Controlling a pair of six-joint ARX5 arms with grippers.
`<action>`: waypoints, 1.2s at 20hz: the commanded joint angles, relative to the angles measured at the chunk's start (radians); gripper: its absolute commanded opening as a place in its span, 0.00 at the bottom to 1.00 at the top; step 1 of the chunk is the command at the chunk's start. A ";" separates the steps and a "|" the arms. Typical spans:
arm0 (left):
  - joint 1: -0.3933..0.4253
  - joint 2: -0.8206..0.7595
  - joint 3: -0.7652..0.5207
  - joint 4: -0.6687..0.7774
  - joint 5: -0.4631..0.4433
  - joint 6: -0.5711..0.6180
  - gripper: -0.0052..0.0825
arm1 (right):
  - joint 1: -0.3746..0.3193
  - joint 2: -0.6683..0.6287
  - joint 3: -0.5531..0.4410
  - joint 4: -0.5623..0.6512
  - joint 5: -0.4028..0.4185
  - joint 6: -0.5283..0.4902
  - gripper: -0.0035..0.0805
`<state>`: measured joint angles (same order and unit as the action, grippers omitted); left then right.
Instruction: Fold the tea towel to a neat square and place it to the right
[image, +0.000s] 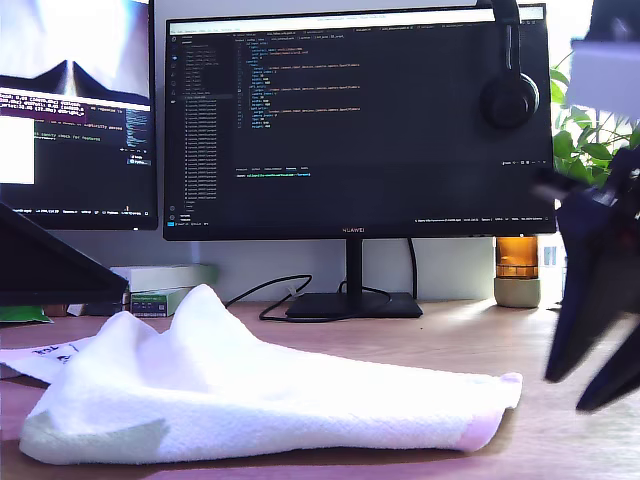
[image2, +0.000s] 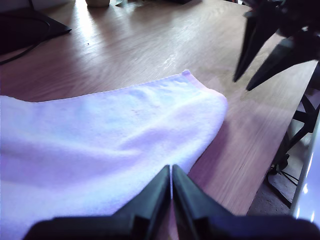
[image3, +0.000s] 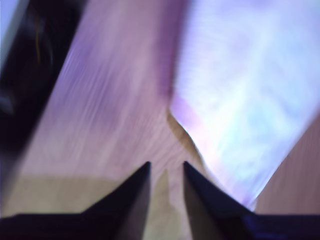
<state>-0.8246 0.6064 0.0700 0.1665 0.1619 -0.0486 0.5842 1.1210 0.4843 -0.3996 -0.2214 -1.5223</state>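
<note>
The tea towel lies rumpled on the wooden desk, white and fluffy, with a raised hump towards the exterior view's left. Its pale pink corner points to the exterior view's right. My second gripper hangs open just off that corner, above bare wood, fingers pointing down. The second wrist view is blurred and shows the towel close to the gap of my second gripper. My first gripper is shut over the towel, with nothing visibly between its tips. My second gripper also shows there.
Two monitors stand at the back, with headphones hung on one. The monitor base and a black cable sit behind the towel. An amber jar and a plant are at the exterior view's right. Papers lie at its left.
</note>
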 joint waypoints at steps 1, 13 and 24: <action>-0.001 0.003 0.003 0.014 0.000 0.004 0.04 | 0.005 0.033 -0.005 0.054 0.014 -0.049 0.36; 0.000 0.003 0.003 0.014 -0.015 0.004 0.04 | 0.005 0.146 -0.005 0.209 0.046 -0.075 0.31; 0.000 0.003 0.003 0.022 -0.014 0.004 0.04 | 0.005 0.183 -0.005 0.234 0.011 -0.075 0.26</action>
<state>-0.8246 0.6064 0.0700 0.1802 0.1478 -0.0483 0.5842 1.2957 0.4843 -0.1696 -0.2024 -1.5951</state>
